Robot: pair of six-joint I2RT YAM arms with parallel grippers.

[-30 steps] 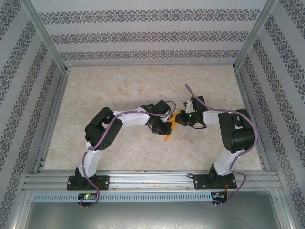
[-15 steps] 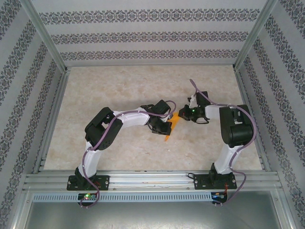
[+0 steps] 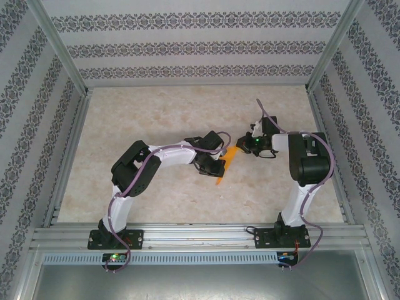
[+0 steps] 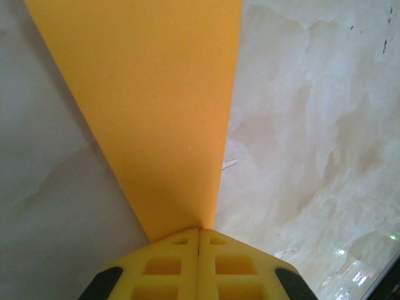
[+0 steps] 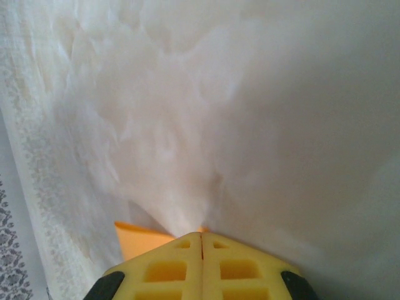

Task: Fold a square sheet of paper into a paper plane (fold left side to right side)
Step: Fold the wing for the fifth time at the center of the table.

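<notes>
The orange square sheet of paper [image 3: 226, 162] lies mid-table as a narrow pointed shape, its tip toward the near edge. My left gripper [image 3: 218, 167] reaches it from the left. In the left wrist view its yellow fingertips [image 4: 199, 231] are shut together at the narrow end of the paper [image 4: 156, 94], which widens away from them. From the right, my right gripper [image 3: 239, 149] meets the sheet's far end. Its tips [image 5: 201, 234] are shut too, with an orange corner [image 5: 139, 240] showing just under and left of them. I cannot tell whether either pinches the paper or only presses on it.
The marble-patterned tabletop [image 3: 156, 112] is bounded by patterned walls with metal posts [image 3: 69, 69] at left, back and right. An aluminium rail [image 3: 200, 234] carrying both arm bases runs along the near edge.
The right arm's wrist has swung toward the back right while its tips stayed at the paper. The left arm and the paper have hardly moved.
</notes>
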